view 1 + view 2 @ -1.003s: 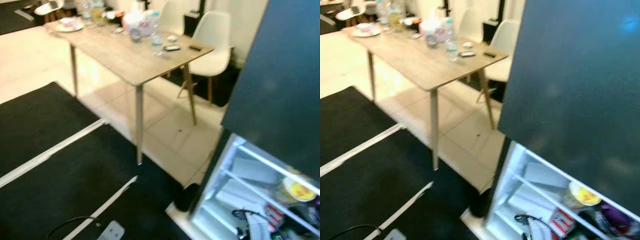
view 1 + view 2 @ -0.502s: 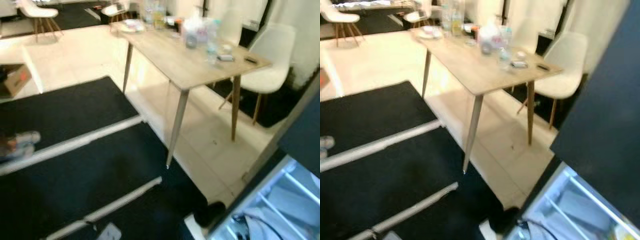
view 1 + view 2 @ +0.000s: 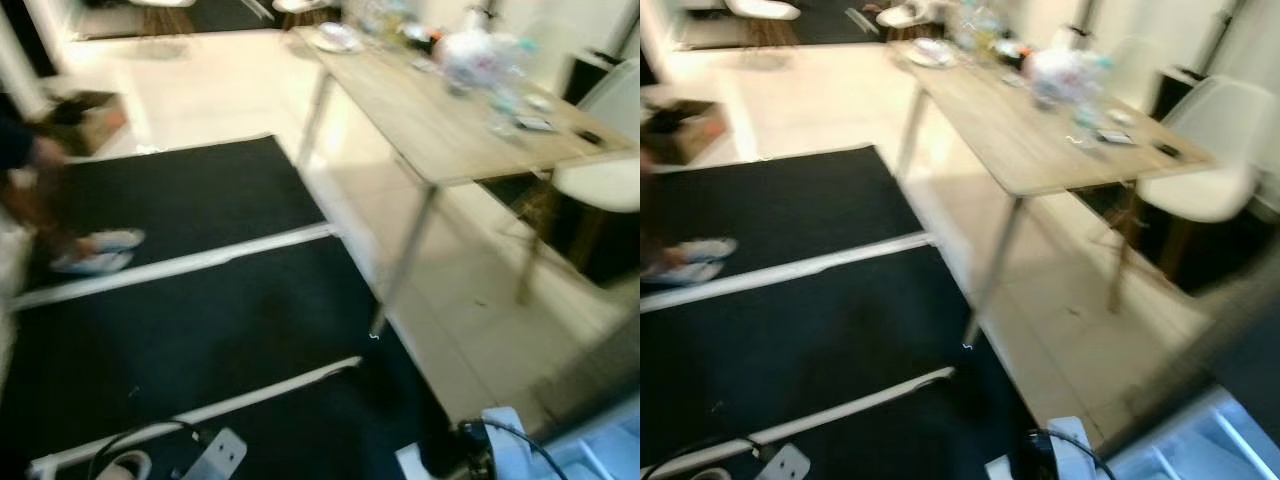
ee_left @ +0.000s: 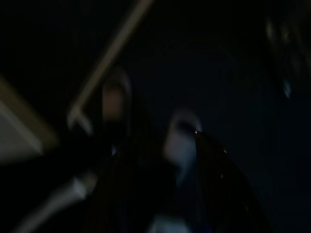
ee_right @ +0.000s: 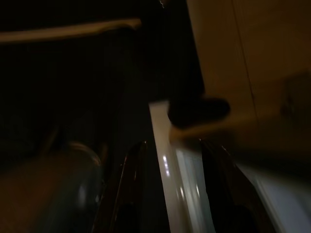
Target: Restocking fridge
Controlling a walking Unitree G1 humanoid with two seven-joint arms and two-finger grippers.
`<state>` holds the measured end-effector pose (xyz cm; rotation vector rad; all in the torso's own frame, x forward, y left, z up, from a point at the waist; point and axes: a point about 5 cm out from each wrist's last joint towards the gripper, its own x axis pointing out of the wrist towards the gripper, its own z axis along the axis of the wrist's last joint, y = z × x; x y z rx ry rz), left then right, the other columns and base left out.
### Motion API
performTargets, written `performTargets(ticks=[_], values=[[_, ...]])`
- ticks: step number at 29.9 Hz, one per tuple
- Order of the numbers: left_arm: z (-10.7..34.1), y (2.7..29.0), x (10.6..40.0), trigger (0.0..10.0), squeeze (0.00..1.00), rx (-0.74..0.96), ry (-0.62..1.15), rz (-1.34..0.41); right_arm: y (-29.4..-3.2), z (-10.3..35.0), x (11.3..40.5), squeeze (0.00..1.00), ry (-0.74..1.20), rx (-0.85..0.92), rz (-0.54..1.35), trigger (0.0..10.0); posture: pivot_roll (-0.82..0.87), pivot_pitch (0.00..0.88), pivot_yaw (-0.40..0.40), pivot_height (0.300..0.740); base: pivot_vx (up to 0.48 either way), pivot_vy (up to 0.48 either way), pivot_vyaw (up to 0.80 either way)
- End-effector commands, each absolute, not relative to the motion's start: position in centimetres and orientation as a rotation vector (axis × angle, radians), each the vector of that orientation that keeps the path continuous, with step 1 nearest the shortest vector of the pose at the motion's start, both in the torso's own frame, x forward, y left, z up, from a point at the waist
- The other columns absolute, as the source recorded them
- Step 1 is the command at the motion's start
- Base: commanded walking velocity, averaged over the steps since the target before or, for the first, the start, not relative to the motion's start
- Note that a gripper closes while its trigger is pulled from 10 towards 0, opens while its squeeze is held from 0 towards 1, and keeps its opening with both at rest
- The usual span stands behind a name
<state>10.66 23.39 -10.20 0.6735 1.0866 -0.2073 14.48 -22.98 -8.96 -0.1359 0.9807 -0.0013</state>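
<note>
My pictures are blurry. Closest to me, low on my right, I see a bit of the fridge [image 3: 600, 455], a pale, lit strip at the corner. Its white bottom edge also shows in my right wrist view, running between my right fingers [image 5: 172, 189]. Those two black fingers are spread apart with nothing between them but that white edge, and they hang just above it. A dark lump sits on the floor past the edge.

My left fingers [image 4: 155, 160] hang in the dark over the black mat. I cannot tell if they are spread or pressed together, because it is too dark and smeared.

Just in front of me the black cable [image 3: 140, 440] and white block [image 3: 215, 455] of my left arm hang over the black mat [image 3: 200, 320]. White strips cross the mat.

Farther off, on my left, a person's white shoes [image 3: 100, 250] stand on the mat edge.

Beyond that is the pale tiled floor [image 3: 820, 100], and a long wooden table [image 3: 1040, 140] stands on thin legs. Bottles and a plate crowd its far end. A white chair [image 3: 1205, 150] sits beside the table on my right
</note>
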Motion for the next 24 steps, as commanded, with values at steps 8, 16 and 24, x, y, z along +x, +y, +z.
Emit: performTargets(ticks=[8, 16, 24], values=[[-10.00, 23.37, 11.33, 10.0, 0.00, 0.673, 1.067, -0.209, -23.05, -9.12, 14.06, 0.00, 0.995, -0.140, -0.002, 10.0, 0.00, 0.000, -0.068, 0.740, 0.000, 0.000, 0.79], [-9.97, 23.66, 11.24, 10.0, 0.01, 0.641, 1.076, -0.172, -23.05, -9.12, 14.04, 0.00, 0.995, -0.139, -0.007, 10.0, 0.00, 0.000, -0.065, 0.740, 0.000, 0.000, 0.78], [-10.05, 23.08, 11.46, 10.0, 0.01, 0.587, 1.070, -0.130, -23.09, -9.12, 14.01, 0.00, 0.992, -0.130, -0.022, 10.0, -0.01, 0.000, -0.065, 0.740, 0.000, 0.000, 0.44]])
